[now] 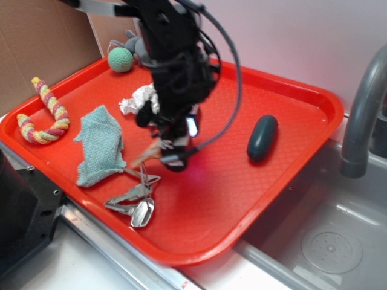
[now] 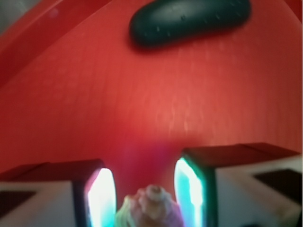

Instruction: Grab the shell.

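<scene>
The shell (image 1: 147,157) is a small tan-orange spiral piece near the middle of the red tray (image 1: 242,205), poking out to the left from under the black arm. My gripper (image 1: 169,154) points down over it. In the wrist view the shell (image 2: 151,205) sits low between the two glowing pads (image 2: 102,198), its ribbed whorls touching both sides. My gripper (image 2: 144,169) is shut on it. The shell's lower part is cut off by the frame edge, and the view is blurred.
A dark green oval object (image 1: 262,138) (image 2: 189,21) lies to the right. A bunch of keys (image 1: 136,202) and a teal cloth (image 1: 100,145) lie to the front left. Crumpled white tissue (image 1: 138,99), a green ball (image 1: 120,59) and a rope toy (image 1: 45,118) lie further back. A grey faucet (image 1: 363,115) stands right of the tray.
</scene>
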Tool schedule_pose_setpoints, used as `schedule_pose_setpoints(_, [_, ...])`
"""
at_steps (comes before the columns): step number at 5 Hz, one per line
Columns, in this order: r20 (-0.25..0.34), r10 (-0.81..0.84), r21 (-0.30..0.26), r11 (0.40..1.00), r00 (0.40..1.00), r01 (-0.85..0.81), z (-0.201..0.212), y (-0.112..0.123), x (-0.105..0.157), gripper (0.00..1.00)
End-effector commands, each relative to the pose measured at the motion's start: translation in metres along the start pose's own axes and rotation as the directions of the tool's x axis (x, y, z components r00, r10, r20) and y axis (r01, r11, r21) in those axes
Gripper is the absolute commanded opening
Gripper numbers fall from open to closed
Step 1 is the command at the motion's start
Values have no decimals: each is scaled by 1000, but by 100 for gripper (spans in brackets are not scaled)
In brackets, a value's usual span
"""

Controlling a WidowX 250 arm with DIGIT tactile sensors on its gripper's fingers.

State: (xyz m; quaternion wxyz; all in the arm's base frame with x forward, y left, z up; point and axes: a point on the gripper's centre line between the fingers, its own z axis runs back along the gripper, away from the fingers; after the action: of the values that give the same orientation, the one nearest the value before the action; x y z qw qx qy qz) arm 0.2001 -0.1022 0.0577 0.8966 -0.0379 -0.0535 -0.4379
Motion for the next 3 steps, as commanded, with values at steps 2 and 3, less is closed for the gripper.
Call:
schedule_pose_setpoints(2, [-59,570,123,819,820,-561,125,24,-74,0])
schedule_pose_setpoints(3, [0,752,184,648,659,-739,151,44,-92,0])
